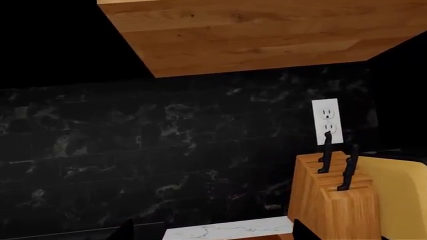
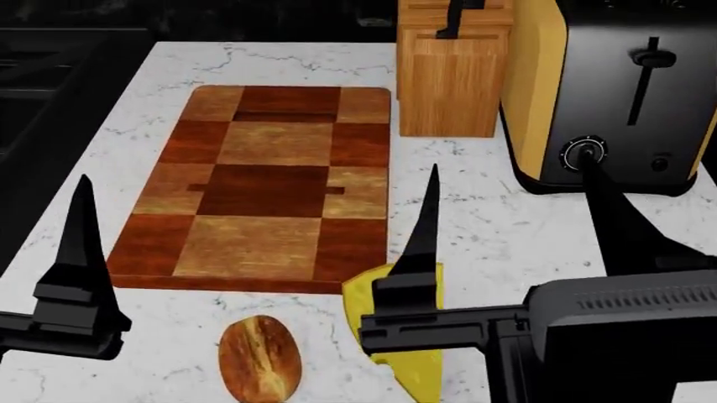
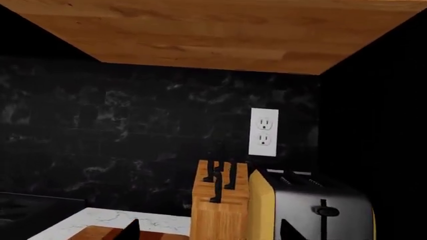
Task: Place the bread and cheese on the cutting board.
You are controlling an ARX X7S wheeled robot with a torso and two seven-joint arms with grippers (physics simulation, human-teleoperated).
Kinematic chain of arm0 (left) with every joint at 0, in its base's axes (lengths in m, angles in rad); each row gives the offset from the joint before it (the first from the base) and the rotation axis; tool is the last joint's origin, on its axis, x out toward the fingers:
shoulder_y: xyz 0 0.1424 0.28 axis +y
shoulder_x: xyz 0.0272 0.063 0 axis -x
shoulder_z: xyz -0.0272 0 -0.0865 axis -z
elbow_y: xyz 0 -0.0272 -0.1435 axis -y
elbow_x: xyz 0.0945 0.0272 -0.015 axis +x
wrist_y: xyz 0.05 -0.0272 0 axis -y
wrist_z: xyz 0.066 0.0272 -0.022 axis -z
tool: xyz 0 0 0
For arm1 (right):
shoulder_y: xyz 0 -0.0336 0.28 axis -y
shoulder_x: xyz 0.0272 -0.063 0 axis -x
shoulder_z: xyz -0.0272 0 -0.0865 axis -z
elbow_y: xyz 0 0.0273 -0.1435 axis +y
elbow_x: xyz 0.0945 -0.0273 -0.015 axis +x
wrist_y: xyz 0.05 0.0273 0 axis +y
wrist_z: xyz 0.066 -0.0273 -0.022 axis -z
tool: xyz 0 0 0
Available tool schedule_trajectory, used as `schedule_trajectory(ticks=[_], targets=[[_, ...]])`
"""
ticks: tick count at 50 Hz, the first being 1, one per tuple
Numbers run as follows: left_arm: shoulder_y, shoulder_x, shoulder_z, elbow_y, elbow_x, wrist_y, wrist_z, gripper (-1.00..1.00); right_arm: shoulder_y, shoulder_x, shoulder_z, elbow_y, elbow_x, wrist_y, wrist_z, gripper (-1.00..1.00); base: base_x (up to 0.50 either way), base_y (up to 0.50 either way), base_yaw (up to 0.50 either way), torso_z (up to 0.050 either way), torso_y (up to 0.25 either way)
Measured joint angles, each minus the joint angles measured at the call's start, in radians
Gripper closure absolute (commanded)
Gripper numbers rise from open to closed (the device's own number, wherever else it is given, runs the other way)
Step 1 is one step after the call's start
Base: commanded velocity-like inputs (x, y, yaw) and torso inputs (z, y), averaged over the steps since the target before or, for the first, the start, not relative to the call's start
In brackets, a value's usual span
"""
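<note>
Nearest the head camera, the right gripper (image 2: pixel 510 218) fills the lower right, its two black pointed fingers spread wide apart and clasping nothing; its left finger (image 2: pixel 421 231) stands in front of the pale yellow cheese wedge (image 2: pixel 409 365), though contact cannot be judged. At the lower left only one dark finger of the left gripper (image 2: pixel 79 252) shows in that view (two tips sit apart at the edge of its wrist view, so it looks released and empty).

Both grippers hang over a white marble counter with grey veins (image 2: pixel 493 227). On it, near the front edge, lies the small oval brown bread roll with a glossy crust (image 2: pixel 260 359), just left of the cheese and apart from it. Beyond both, close to the cheese's far tip, lies the large checkered wooden cutting board of dark red and light brown blocks (image 2: pixel 269 185), bare on top.

Far right of the board stands a plain light-wood knife block with black handles (image 2: pixel 454 80), and right of that a black toaster with yellow sides (image 2: pixel 610 92). Behind them is a black marbled backsplash (image 1: pixel 133 150) with a white outlet (image 3: pixel 263 132), under a wooden cabinet (image 3: pixel 213 35). Open counter lies between board and toaster; dark surfaces border the counter's left edge.
</note>
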Motion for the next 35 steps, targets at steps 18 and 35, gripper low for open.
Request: schedule_trajectory(ticks=[18,35], targets=[[-0.002,-0.007,0.000,0.007,-0.017,-0.004,-0.006,-1.00,0.226,0.079,0.110,-0.033,0.442,0.438,0.267,-1.00,0.00,0.00,0.00,0.000,0.001],[-0.006,-0.012,-0.015,0.030,-0.043,-0.023,-0.015,-1.00,0.498,0.246,0.063,0.229,1.306,0.549,0.820,-1.00,0.00,0.00,0.00,0.000,0.000]])
